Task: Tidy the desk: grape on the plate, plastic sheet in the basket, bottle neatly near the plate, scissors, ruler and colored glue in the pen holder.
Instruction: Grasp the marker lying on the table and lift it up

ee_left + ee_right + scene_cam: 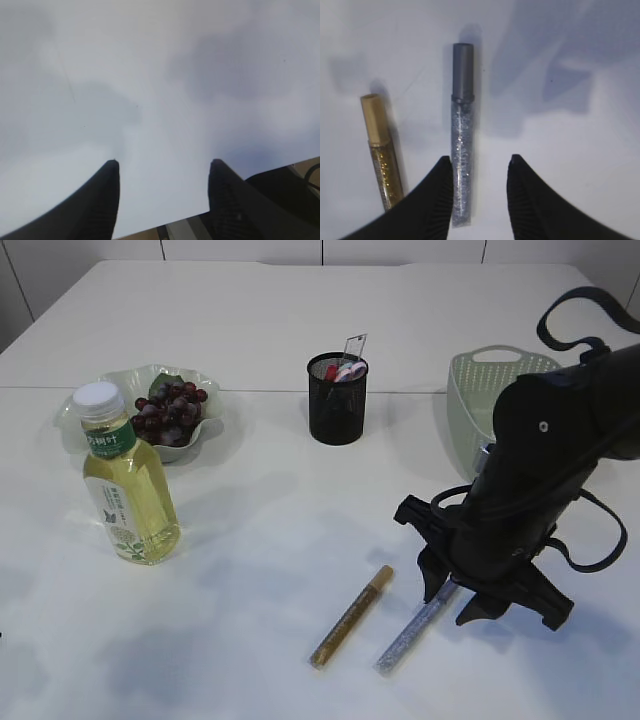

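Two glitter glue tubes lie on the white table: a gold one (352,617) and a silver one (410,635). My right gripper (470,590) is open just over the silver tube's cap half. In the right wrist view the silver tube (461,145) lies between the fingers (479,160), against the left finger, and the gold tube (381,155) lies outside to the left. The black mesh pen holder (337,415) holds scissors (347,371) and a clear ruler (355,345). Grapes (170,410) sit on the pale plate (125,380). The tea bottle (128,485) stands upright in front of the plate. My left gripper (164,162) is open and empty.
A pale green basket (480,390) stands at the back right, partly hidden by my right arm; no plastic sheet shows. The left wrist view shows bare table (150,75) and its edge (165,220).
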Controlling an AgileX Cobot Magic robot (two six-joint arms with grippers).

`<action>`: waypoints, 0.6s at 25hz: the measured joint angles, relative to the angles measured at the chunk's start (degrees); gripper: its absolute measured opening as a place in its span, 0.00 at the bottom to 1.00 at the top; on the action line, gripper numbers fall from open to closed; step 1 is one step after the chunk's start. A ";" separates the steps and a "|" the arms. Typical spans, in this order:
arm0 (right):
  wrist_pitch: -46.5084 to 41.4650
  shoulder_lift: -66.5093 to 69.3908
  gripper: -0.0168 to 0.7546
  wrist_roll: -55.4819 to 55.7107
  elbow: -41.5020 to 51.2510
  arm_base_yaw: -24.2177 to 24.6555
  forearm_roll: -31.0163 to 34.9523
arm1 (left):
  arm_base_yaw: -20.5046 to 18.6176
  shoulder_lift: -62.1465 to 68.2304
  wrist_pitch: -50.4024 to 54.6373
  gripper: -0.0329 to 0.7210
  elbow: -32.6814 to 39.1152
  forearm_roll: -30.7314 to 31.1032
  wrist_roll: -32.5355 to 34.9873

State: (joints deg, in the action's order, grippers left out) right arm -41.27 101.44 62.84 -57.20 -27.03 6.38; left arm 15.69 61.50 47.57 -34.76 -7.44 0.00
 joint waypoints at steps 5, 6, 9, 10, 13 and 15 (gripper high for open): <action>1.85 1.11 0.41 1.91 -0.70 0.00 0.00 | 0.00 0.00 0.00 0.59 0.00 0.00 0.00; 2.01 1.74 0.41 2.04 -1.18 0.00 0.00 | 0.00 0.00 0.00 0.59 0.00 0.00 0.00; 2.26 3.69 0.41 2.14 -2.48 0.00 0.00 | 0.00 0.00 0.04 0.59 0.00 0.00 0.00; 2.40 4.13 0.41 2.14 -2.72 0.00 0.00 | 0.00 0.00 0.14 0.59 0.00 0.00 0.00; 2.48 5.40 0.41 2.14 -3.09 0.00 -0.10 | 0.00 0.00 0.14 0.59 0.00 0.00 0.00; 2.48 5.91 0.41 2.14 -3.14 0.00 -0.21 | 0.00 0.00 0.14 0.59 0.00 0.00 0.00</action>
State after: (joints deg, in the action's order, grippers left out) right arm -38.79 107.36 64.99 -60.34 -27.03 6.17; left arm 15.69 61.50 47.71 -34.76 -7.44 0.00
